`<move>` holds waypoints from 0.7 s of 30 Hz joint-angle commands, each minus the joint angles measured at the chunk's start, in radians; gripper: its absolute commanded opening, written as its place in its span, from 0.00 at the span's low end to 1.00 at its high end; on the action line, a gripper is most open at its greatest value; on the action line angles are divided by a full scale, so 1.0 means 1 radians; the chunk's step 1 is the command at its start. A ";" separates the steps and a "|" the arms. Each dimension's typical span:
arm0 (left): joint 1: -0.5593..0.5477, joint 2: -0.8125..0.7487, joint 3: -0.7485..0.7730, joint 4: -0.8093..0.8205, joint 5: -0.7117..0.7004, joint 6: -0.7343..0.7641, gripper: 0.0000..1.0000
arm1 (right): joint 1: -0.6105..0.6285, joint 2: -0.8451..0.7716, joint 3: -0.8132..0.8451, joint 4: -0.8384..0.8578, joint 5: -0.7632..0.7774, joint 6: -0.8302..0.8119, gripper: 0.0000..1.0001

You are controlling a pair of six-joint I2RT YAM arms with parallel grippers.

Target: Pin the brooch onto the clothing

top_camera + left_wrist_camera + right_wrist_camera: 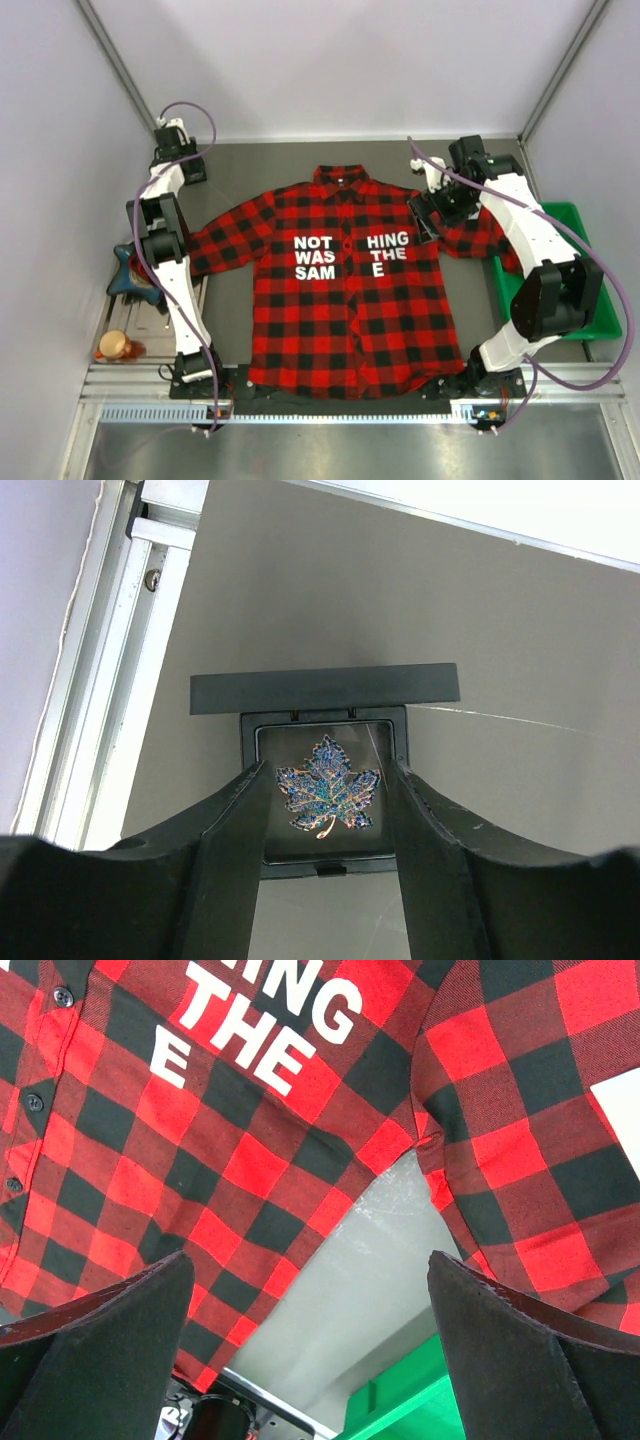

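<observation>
Left jaws apart, brooch [328,785] between them inside small dark case [325,692]

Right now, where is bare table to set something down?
Free: the strip between the shirt collar and the back wall, and the wedge beside the right sleeve. Crowded: the left edge, with a dark blue object and a round orange-brown object.

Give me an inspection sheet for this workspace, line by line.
Surface: grey table, shirt spread flat on it.
Job's things: leaf brooch lies in a small open case, not yet on the shirt.
Clutter: blue object and orange-brown disc at left; green bin at right.
Grippers: left gripper open, fingers either side of the brooch; right gripper open above the shirt.
Cables: purple cables loop off both arms.
Surroundings: pale walls.
</observation>
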 commanded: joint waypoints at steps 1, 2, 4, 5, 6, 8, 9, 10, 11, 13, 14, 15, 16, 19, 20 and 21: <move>0.011 0.022 0.057 0.025 -0.041 0.021 0.56 | 0.000 0.016 0.061 -0.001 0.003 0.013 0.99; 0.012 0.027 0.062 0.016 -0.043 0.024 0.56 | 0.000 0.021 0.063 -0.004 0.000 0.013 0.99; 0.012 0.034 0.067 0.009 -0.051 0.024 0.56 | 0.000 0.027 0.069 -0.005 0.003 0.014 0.99; 0.014 0.037 0.068 0.003 -0.052 0.024 0.56 | 0.000 0.032 0.074 -0.005 0.003 0.013 0.99; 0.014 0.042 0.068 0.000 -0.049 0.026 0.55 | -0.002 0.033 0.077 -0.007 0.003 0.013 0.99; 0.012 0.047 0.067 -0.004 -0.048 0.023 0.54 | -0.002 0.039 0.086 -0.010 0.009 0.011 0.99; 0.012 0.050 0.067 -0.010 -0.048 0.021 0.54 | 0.000 0.042 0.087 -0.012 0.010 0.008 0.99; 0.014 0.050 0.067 -0.014 -0.046 0.018 0.54 | -0.002 0.044 0.090 -0.013 0.012 0.008 0.99; 0.012 0.051 0.067 -0.017 -0.043 0.020 0.53 | 0.000 0.044 0.092 -0.016 0.012 0.004 0.99; 0.014 0.054 0.064 -0.023 -0.043 0.017 0.54 | 0.000 0.045 0.094 -0.018 0.016 0.000 0.99; 0.012 0.053 0.062 -0.026 -0.042 0.017 0.55 | 0.000 0.047 0.094 -0.019 0.016 -0.001 0.99; 0.014 0.050 0.061 -0.027 -0.040 0.015 0.56 | 0.000 0.047 0.094 -0.019 0.016 -0.003 0.99; 0.012 0.047 0.048 -0.026 -0.035 0.012 0.56 | 0.000 0.047 0.095 -0.019 0.015 -0.003 0.99; 0.014 0.028 0.016 -0.012 -0.025 0.012 0.57 | 0.000 0.047 0.094 -0.024 0.015 -0.004 0.99; 0.014 0.027 0.011 -0.010 -0.025 0.012 0.57 | 0.000 0.047 0.092 -0.025 0.012 -0.006 0.99; 0.014 0.022 0.007 -0.009 -0.025 0.011 0.57 | 0.000 0.044 0.090 -0.024 0.013 -0.007 0.99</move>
